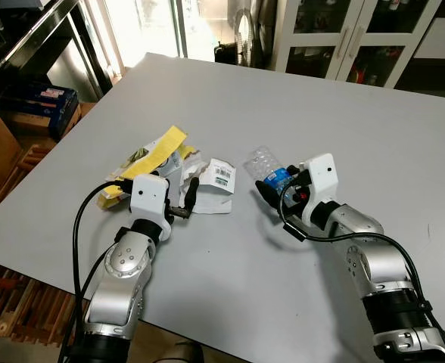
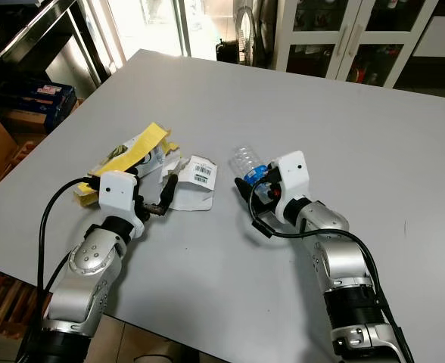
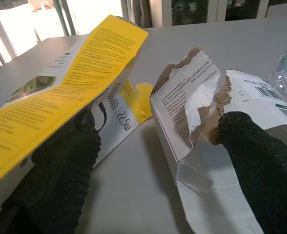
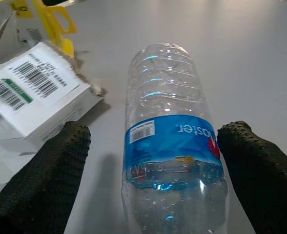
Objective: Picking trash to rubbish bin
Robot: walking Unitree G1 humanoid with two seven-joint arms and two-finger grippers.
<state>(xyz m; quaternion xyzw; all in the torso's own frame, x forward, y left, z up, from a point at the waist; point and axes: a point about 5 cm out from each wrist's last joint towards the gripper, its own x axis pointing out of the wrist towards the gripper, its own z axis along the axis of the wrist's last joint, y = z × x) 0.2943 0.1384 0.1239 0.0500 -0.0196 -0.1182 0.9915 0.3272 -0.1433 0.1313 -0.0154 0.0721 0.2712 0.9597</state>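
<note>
Your right pincer (image 4: 153, 170) sits spread wide around the clear plastic bottle (image 4: 170, 141) lying on the grey tabletop (image 1: 298, 113). Your left pincer (image 3: 158, 161) is parted too, one finger under the yellow carton (image 3: 70, 83), the other against the torn white box (image 3: 202, 126).

Between the right gripper's (image 4: 153, 161) spread fingers, a clear plastic bottle (image 4: 168, 146) is showing a blue label reading "oster" upside down, its first letters curving out of sight, with a small barcode beside it. Just off one finger, a torn white carton (image 4: 33, 92) is carrying two barcodes. By the left gripper (image 3: 158, 170), a yellow package (image 3: 80, 78) is showing "225", its fine print too small to read.
</note>
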